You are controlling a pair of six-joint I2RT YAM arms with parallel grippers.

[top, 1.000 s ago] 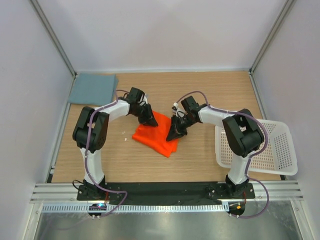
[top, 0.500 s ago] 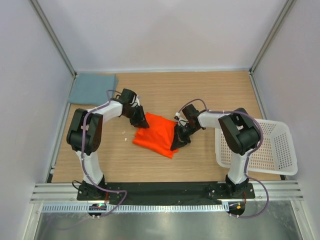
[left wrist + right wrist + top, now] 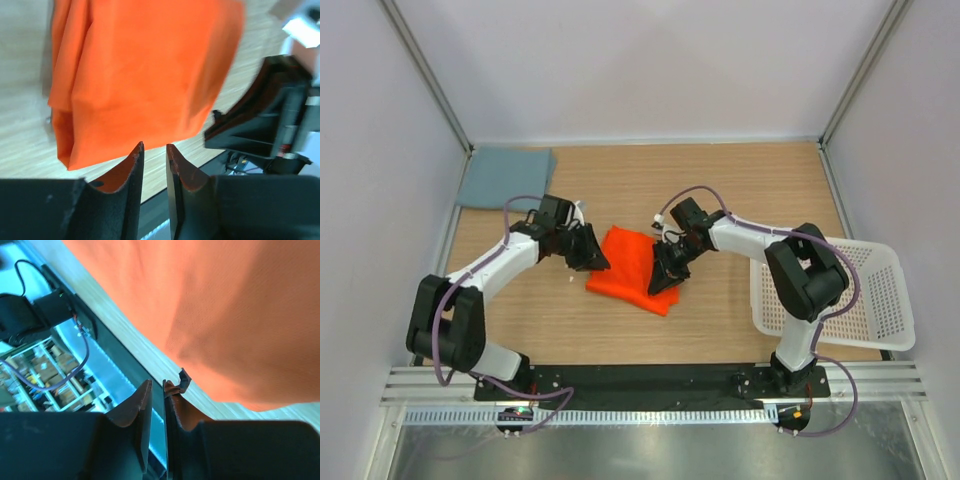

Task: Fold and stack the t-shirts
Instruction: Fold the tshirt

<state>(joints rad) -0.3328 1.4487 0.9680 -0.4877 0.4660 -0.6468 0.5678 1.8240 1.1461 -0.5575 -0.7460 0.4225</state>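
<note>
The orange t-shirt [image 3: 632, 268] is lying folded mid-desk [image 3: 720, 190], and the grey-blue t-shirt [image 3: 505, 177] is lying folded in the far left corner. The left tool [image 3: 594, 262] and right tool [image 3: 663, 283] are flanking the orange one, fingers nearly together and gripping nothing.

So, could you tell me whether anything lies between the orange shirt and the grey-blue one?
Only the left gripper, which sits at the orange shirt's left edge, with its wrist across the line toward the grey-blue shirt.
</note>
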